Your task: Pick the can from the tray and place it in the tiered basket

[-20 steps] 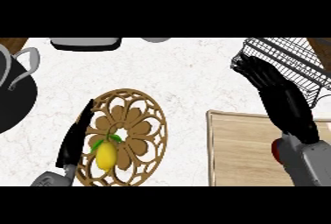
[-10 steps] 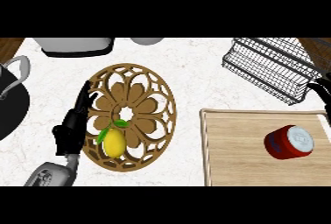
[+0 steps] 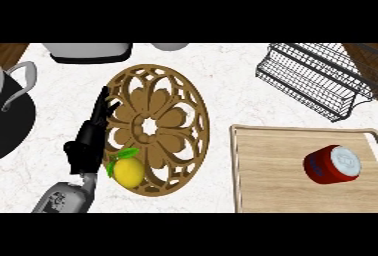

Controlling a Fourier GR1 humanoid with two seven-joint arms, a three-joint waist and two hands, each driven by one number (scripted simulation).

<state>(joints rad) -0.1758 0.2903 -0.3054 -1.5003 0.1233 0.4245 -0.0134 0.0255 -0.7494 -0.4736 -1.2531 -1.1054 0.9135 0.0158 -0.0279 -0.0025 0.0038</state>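
Nearest, the left hand (image 3: 87, 147) is seen at the view's left, fingers straight and relaxed, with nothing held; the right hand is not shown. Just beside it, a lemon (image 3: 128, 172) rests on a carved wooden trivet (image 3: 171, 119). To the right, the red can (image 3: 332, 165) is found on the wooden tray (image 3: 235, 165), standing upright. It could be tipped over by a glancing touch, or knocked against wire when lifted in. Farther off, the tiered basket (image 3: 317, 80) stands well apart from the can. The table (image 3: 229, 85) is pale marbled stone; a dark pot (image 3: 11, 130) and a grey appliance (image 3: 88, 51) are set at its edges.
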